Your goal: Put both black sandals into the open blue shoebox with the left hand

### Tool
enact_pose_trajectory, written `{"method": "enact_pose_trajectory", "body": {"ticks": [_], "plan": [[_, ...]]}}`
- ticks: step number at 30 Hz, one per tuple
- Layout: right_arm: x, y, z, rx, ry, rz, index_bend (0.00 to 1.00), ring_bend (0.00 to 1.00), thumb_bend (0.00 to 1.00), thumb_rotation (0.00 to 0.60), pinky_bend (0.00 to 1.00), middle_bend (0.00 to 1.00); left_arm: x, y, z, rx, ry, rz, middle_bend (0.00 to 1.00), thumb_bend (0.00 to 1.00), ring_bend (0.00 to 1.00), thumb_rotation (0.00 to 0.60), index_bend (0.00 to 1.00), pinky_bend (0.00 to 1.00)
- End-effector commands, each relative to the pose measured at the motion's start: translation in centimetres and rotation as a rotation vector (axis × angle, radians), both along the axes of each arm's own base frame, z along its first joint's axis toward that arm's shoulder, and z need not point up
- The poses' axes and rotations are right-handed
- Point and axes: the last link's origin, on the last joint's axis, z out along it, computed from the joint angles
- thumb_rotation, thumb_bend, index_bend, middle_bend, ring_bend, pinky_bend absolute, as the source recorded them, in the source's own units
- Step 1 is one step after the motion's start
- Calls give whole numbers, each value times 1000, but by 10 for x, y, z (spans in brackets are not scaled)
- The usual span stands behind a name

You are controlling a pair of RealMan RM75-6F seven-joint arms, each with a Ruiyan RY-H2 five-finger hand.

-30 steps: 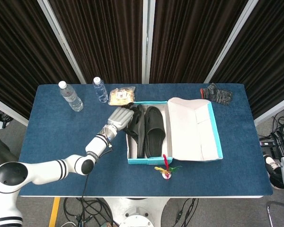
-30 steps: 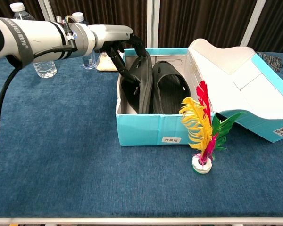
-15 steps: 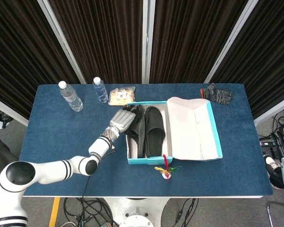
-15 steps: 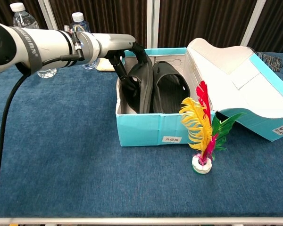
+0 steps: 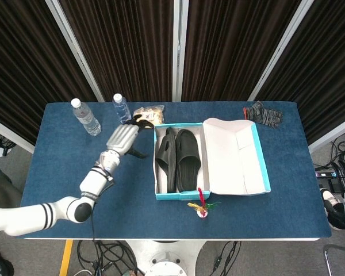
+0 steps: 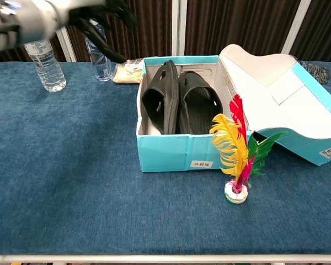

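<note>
Now left hand point(image 5: 122, 138) empty, fingers spread, raised beside blue shoebox point(image 5: 172, 196), both black sandals point(image 5: 178, 159) inside

Both sandals point(image 5: 177, 159) lie side by side in the shoebox point(image 5: 173, 195) at the middle of the worktop point(image 5: 69, 155), its lid point(image 5: 234, 156) flung right. Left of the box hangs the left robot hand point(image 5: 121, 138), two bottles point(image 5: 85, 117) behind it, a shuttlecock point(image 5: 200, 206) before the box, a glove point(image 5: 262, 114) far right

two black sandals point(image 5: 177, 159), one blue shoebox point(image 5: 259, 167), two water bottles point(image 5: 85, 117), one snack bag point(image 5: 149, 115), one glove point(image 5: 263, 114), one feather shuttlecock point(image 5: 201, 205).
</note>
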Motion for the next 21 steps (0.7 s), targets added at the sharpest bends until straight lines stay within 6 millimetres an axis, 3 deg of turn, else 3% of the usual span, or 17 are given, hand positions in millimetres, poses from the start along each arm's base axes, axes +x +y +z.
{"method": "enact_pose_trajectory", "body": {"ticks": [1,5,10,14,21], "plan": [[-4,-1,-1,16,-35,-9,4,0,125,600,111,68,-44,-22,41,123,-59,43,195,0,2,600,241,164],[-12,-4,-1,33,-62,-24,4,0,168,600,115,75,-98,-50,65,241,-27,116,208,0,31,600,251,164],[-16,-6,-6,41,-80,-22,4,0,171,600,115,76,-165,-91,90,340,134,176,217,0,48,600,255,164],[-17,-2,-11,34,-93,-12,4,0,170,600,115,78,-206,-125,104,385,242,234,217,0,48,600,255,164],[-14,7,-23,36,-109,26,9,0,169,600,116,86,-229,-183,117,451,306,296,217,0,48,600,255,160]]}}
